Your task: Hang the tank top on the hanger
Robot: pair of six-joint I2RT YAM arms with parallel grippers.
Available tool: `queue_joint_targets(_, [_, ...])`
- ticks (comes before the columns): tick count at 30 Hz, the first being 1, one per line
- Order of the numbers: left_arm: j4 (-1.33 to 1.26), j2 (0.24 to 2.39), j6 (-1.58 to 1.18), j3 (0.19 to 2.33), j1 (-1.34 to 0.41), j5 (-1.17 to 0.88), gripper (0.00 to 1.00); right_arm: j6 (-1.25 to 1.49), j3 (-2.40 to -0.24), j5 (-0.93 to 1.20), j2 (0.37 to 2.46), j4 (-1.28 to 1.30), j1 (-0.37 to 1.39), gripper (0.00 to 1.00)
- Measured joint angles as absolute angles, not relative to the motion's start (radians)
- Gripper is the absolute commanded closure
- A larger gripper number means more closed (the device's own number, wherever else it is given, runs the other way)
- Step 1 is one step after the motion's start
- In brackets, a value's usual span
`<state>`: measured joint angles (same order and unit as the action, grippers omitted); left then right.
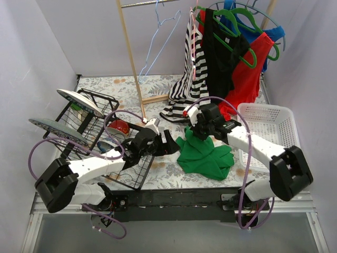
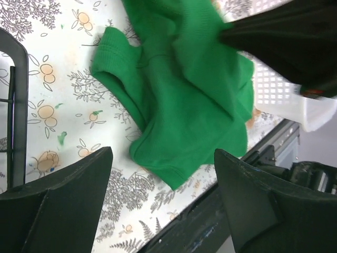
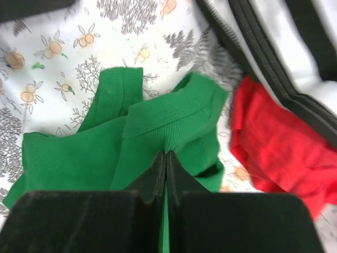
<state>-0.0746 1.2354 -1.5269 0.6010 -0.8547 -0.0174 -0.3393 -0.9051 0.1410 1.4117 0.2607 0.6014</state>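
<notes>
The bright green tank top [image 1: 205,155] lies bunched on the floral table, its upper part pulled up by my right gripper [image 1: 194,133]. In the right wrist view the right gripper [image 3: 166,154] is shut on a fold of the tank top [image 3: 158,124]. My left gripper [image 1: 169,143] is open and empty, just left of the tank top; in the left wrist view its jaws stand wide apart below the tank top [image 2: 179,95]. The light-blue wire hanger [image 1: 158,39] hangs on the wooden rack at the back.
A wooden rack post [image 1: 130,52] stands mid-back. Black and red [image 1: 245,79] garments hang on green hangers and a striped one on a pink hanger at back right. A white basket [image 1: 266,126] sits on the right, a black wire dish rack [image 1: 89,126] with plates on the left.
</notes>
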Motion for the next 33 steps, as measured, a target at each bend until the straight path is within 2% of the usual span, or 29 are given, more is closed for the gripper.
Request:
queue_joint_targets(7, [-0.121, 1.415, -1.534, 0.649, -0.855, -0.001, 0.35, -0.360, -0.892, 0.170, 1.183, 0.312, 0.498, 0.99])
queue_joint_targets(13, [-0.139, 1.532, -1.539, 0.727, -0.855, 0.028, 0.39, -0.423, -0.821, 0.207, 1.058, 0.395, 0.438, 0.99])
queue_joint_targets(26, [-0.163, 1.667, -1.687, 0.803, -0.862, 0.123, 0.39, -0.445, -0.762, 0.247, 1.022, 0.466, 0.411, 0.99])
queue_joint_targets(30, [-0.202, 1.686, -1.732, 0.802, -0.861, 0.145, 0.59, -0.444, -0.762, 0.250, 1.023, 0.470, 0.394, 0.99])
queue_joint_targets(33, [-0.222, 1.723, -1.747, 0.805, -0.861, 0.161, 0.65, -0.444, -0.762, 0.250, 1.020, 0.472, 0.382, 0.99])
